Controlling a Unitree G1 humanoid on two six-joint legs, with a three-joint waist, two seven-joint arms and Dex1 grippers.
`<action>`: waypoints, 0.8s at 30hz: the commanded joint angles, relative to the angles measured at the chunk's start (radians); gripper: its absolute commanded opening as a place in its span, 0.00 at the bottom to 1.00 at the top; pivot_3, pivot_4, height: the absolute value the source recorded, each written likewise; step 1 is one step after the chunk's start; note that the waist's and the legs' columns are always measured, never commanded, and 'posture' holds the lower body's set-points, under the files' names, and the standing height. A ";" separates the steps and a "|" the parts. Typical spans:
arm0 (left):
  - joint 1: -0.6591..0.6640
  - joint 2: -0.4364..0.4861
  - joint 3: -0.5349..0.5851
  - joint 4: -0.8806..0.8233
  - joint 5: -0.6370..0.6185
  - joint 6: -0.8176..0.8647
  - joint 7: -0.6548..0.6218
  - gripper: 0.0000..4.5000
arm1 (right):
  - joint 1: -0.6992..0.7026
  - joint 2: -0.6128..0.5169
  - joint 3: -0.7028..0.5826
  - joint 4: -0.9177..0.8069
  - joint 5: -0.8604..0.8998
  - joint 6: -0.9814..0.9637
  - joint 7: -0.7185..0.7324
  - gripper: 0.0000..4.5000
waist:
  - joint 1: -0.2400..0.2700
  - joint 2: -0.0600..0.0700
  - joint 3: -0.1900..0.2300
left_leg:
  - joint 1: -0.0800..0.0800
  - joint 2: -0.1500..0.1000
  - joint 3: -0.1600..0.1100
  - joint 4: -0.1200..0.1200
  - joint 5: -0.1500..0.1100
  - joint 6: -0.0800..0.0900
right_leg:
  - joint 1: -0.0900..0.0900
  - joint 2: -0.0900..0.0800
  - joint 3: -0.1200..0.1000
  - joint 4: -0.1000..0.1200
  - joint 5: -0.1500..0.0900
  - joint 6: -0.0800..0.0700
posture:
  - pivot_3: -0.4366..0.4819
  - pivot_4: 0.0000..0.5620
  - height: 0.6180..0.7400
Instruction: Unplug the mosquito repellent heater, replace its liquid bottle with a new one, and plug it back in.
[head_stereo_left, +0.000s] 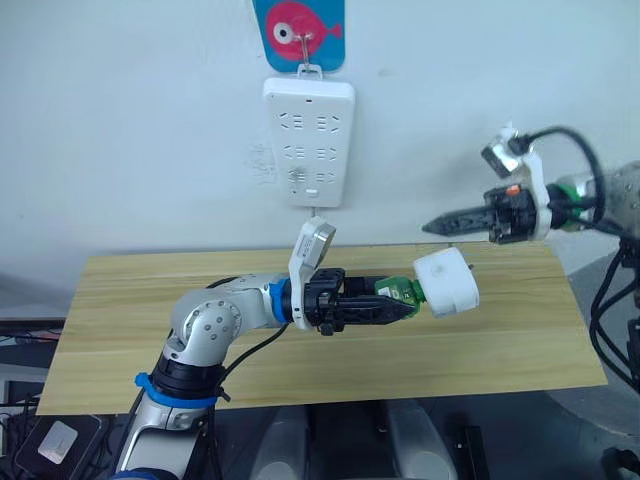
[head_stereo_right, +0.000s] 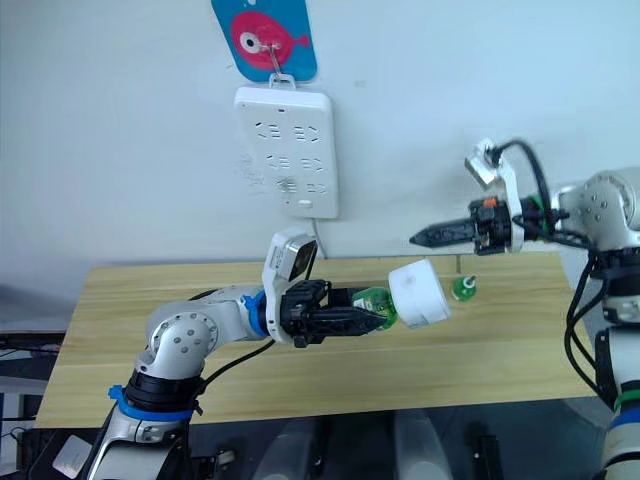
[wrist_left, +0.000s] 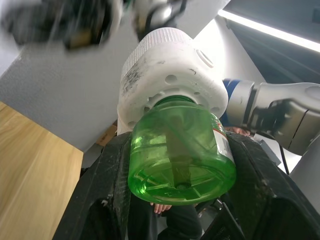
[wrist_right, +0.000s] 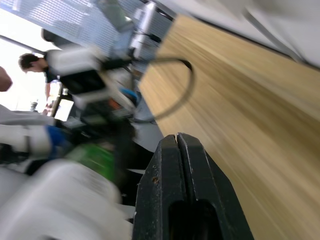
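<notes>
The left gripper (head_stereo_left: 385, 309) clenches the green bottle (head_stereo_left: 398, 292), heater (head_stereo_left: 447, 282) on its far end, above the table (head_stereo_left: 520, 330), axis pointing right. The right gripper (head_stereo_left: 440, 225), fingers pressed together, hovers seemingly just above.

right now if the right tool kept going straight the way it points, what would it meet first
Probably nothing soon: the right tool, shut, points toward the robot's left, passing above the mosquito repellent heater held by the left tool. Depth is unclear.
</notes>
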 joint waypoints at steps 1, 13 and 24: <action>-0.003 -0.002 0.015 -0.032 -0.032 -0.002 -0.010 0.50 | 0.105 0.011 -0.118 -0.151 0.052 0.041 -0.084 0.01 | -0.001 0.000 0.000 | 0.000 0.000 0.000 0.000 0.000 0.000 | -0.001 0.000 0.001 0.001 0.000 0.000 | 0.38 0.50 1.00; -0.003 0.018 0.005 0.031 0.043 -0.048 -0.030 0.50 | 0.236 -0.072 -0.274 -0.352 0.600 0.187 -0.226 0.01 | -0.009 0.000 0.000 | 0.002 0.000 -0.001 0.000 0.000 0.000 | 0.001 0.000 0.001 0.001 0.000 0.000 | 0.36 0.50 1.00; -0.001 0.014 -0.028 0.032 0.071 -0.057 -0.059 0.50 | 0.015 -0.055 -0.116 -0.193 1.006 -0.018 -0.714 0.01 | -0.013 0.000 0.000 | 0.001 0.000 0.004 0.000 0.000 0.000 | 0.001 0.000 0.001 0.001 0.000 0.000 | 0.33 0.50 1.00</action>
